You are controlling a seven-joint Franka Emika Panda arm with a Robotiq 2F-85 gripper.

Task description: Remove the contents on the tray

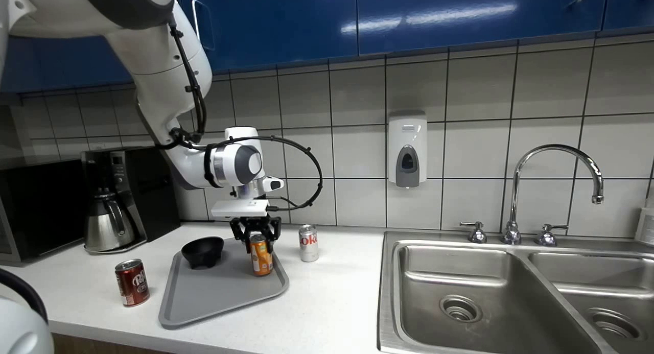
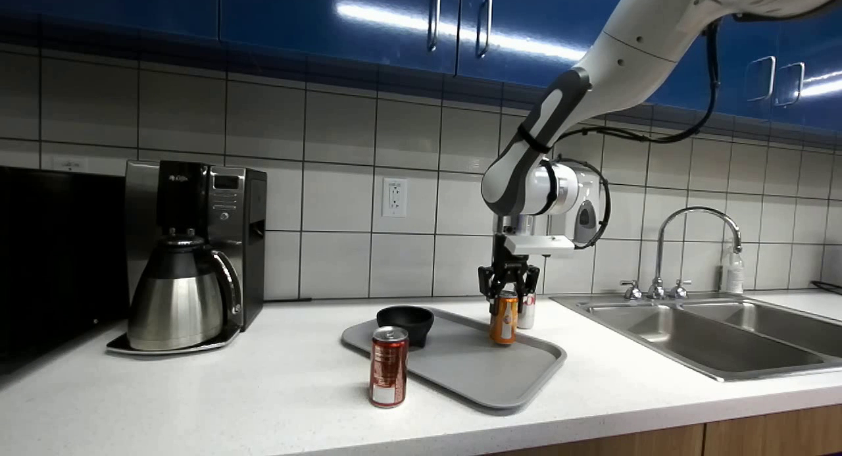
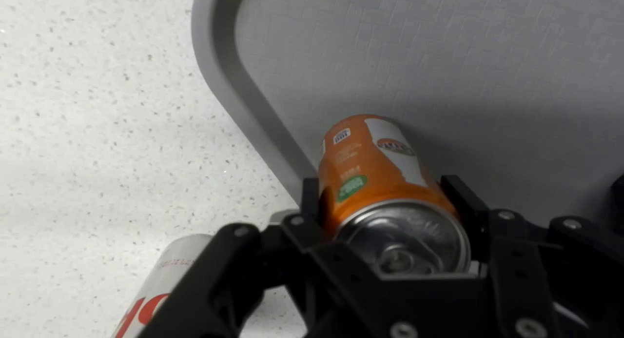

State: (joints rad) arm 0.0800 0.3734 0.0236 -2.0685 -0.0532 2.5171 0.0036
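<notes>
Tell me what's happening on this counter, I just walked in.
A robot arm has its gripper closed on an orange can at the grey tray; the can isn't lifted. A black bowl sits on the tray. The dark red can and silver-white can stand on the counter, off the tray.

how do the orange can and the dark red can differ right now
The orange can is brightly coloured; the dark red can is much darker. The orange can is on the tray, while the dark red can stands off it, on the counter. The gripper is closed on the orange can; nothing holds the dark red can. Both are small upright drink cans with silver tops.
</notes>
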